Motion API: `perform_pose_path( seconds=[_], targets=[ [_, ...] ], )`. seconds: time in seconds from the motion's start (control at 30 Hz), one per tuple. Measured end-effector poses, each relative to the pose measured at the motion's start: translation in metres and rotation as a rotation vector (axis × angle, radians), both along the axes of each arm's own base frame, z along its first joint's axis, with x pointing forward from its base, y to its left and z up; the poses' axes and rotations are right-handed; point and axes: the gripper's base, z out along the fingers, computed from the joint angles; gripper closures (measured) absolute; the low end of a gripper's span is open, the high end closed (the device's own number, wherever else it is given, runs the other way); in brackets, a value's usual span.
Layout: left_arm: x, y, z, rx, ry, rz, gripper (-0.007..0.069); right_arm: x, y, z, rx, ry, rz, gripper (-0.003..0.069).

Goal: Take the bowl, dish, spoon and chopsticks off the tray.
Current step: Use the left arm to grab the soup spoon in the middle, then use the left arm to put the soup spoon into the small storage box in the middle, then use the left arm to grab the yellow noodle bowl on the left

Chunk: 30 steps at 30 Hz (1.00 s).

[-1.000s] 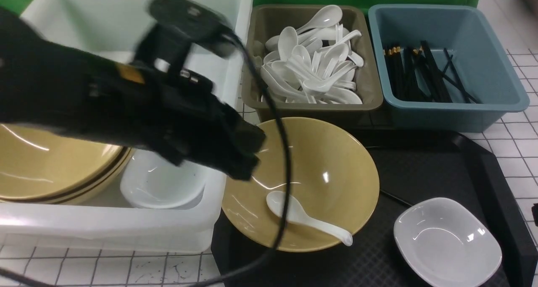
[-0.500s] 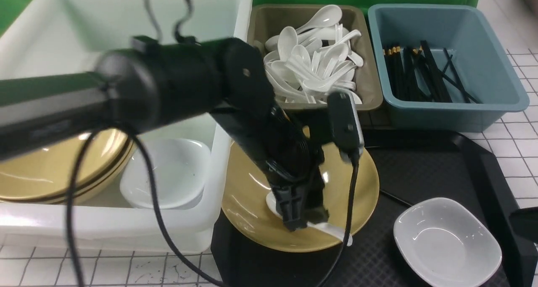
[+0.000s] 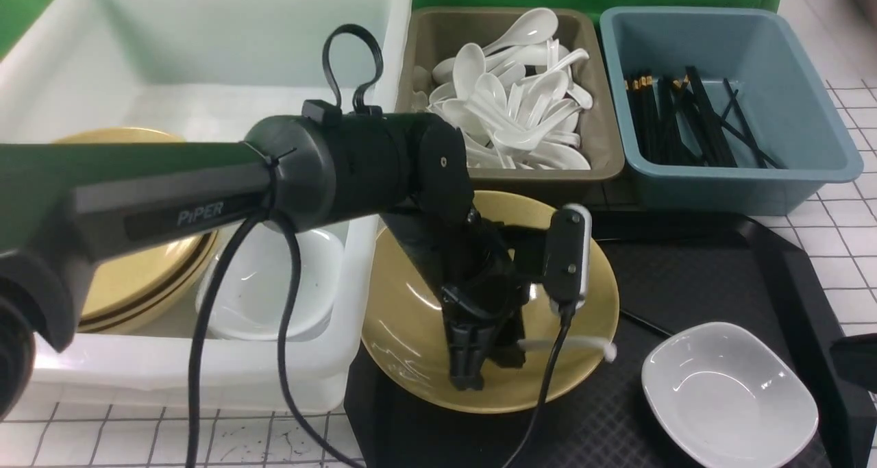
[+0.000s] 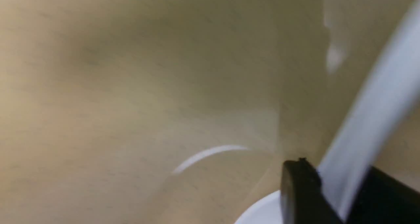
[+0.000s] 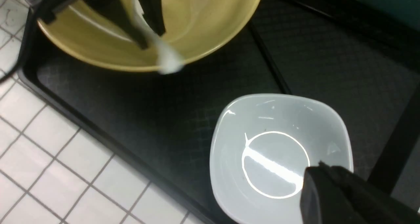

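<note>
The yellow bowl (image 3: 411, 303) stands on the left part of the black tray (image 3: 692, 269). My left gripper (image 3: 488, 368) reaches down into the bowl and is shut on the white spoon (image 3: 582, 346), whose blurred handle sticks out to the right. In the left wrist view the spoon handle (image 4: 367, 125) sits between the black fingers (image 4: 300, 191). The white dish (image 3: 730, 392) sits on the tray's front right. My right gripper (image 5: 320, 171) hovers over the dish (image 5: 272, 145), shut and empty. One black chopstick (image 3: 644, 324) lies on the tray beside the bowl.
A white tub (image 3: 205, 379) at left holds yellow bowls and white dishes. Behind the tray, a brown bin (image 3: 510, 173) holds several spoons and a blue bin (image 3: 747, 180) holds several chopsticks. The left arm's cable (image 3: 548, 386) hangs across the bowl's front.
My left arm swung from over the white tub into the yellow bowl and closed on the spoon. The spoon's handle has risen and shifted right. The right gripper's tip came into view at the right edge.
</note>
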Motion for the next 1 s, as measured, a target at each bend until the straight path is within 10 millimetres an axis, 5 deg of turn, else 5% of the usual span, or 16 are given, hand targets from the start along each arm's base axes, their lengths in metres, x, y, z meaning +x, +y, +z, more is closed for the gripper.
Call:
perform_pose_path(
  seconds=[0.17,0.27,0.37,0.43,0.53,0.63,0.77,0.87,1.0],
  targets=[
    [0.014,0.001,0.015,-0.067,0.049,0.173,0.0571,0.002,0.0,0.002,0.006,-0.028,-0.013,0.0621],
    [0.039,0.002,0.048,-0.173,-0.002,0.316,0.0571,0.003,0.0,0.002,0.007,-0.034,-0.016,0.0619],
    [0.085,0.005,0.1,-0.416,-0.196,0.489,0.0571,0.005,-0.001,0.003,0.01,-0.068,-0.033,0.0617],
    [0.106,0.007,0.114,-0.543,-0.271,0.59,0.0571,0.007,-0.002,-0.001,0.013,-0.089,-0.052,0.0616],
    [0.142,0.011,0.11,-0.699,-0.357,0.77,0.057,0.01,-0.004,-0.016,0.013,-0.116,-0.086,0.0615],
    [0.167,0.017,0.084,-0.705,-0.386,0.851,0.0533,0.01,-0.005,-0.032,0.02,-0.117,-0.116,0.0613],
    [0.171,0.019,0.061,-0.62,-0.319,0.828,0.0367,0.01,-0.005,-0.036,0.037,-0.111,-0.128,0.0613],
    [0.155,0.02,0.073,-0.53,-0.209,0.798,0.025,0.011,-0.005,-0.035,0.046,-0.119,-0.136,0.0613],
    [0.117,0.02,0.093,-0.355,0.028,0.851,0.0284,0.01,-0.003,-0.035,0.049,-0.122,-0.125,0.0612]
  ],
)
